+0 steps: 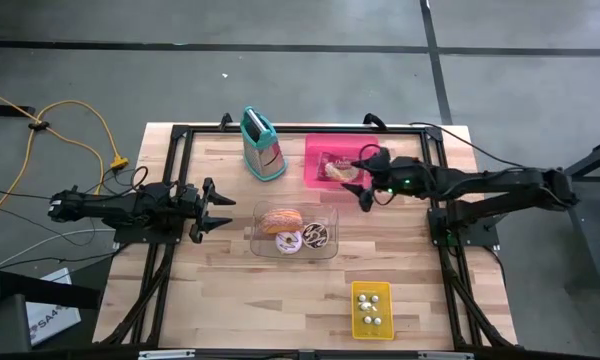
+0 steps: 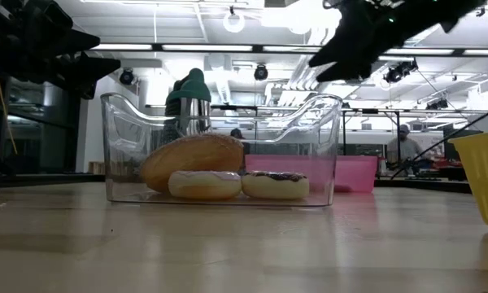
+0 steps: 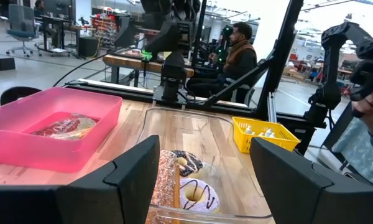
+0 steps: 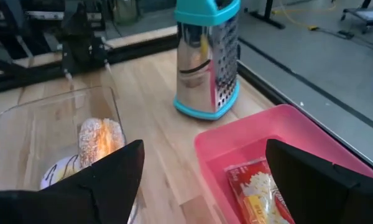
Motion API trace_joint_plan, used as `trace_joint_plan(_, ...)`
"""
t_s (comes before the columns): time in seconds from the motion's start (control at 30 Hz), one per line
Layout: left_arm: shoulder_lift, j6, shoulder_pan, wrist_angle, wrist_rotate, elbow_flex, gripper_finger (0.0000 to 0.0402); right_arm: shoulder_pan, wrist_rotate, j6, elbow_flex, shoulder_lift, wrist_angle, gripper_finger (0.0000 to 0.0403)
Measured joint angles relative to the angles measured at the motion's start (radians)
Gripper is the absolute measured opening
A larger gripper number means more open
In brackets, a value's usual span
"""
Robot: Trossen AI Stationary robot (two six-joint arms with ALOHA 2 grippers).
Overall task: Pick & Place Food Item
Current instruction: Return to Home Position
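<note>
Donuts (image 1: 298, 238) sit in transparent bin (image 1: 331, 211); left hand (image 1: 223, 210), right hand (image 1: 361, 183) open.

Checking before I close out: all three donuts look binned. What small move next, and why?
Probably draw the right gripper back from the pink tray toward its base. Three donuts lie in the transparent bin, both grippers are open and empty, and the left gripper hangs beside the bin, so the donut work looks done.
</note>
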Motion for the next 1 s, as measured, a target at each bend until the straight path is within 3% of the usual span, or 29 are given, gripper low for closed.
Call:
trace_joint_plan(0.63,0.0,0.0,0.0,0.0,0.0,0.0,0.0246,-0.066,-0.035,-0.019,-0.415,-0.485,0.203,0.0325)
trace_joint_plan(1.0,0.0,0.0,0.0,0.0,0.0,0.0,0.0246,-0.066,-0.084,-0.048,-0.517,-0.631,0.228,0.0325)
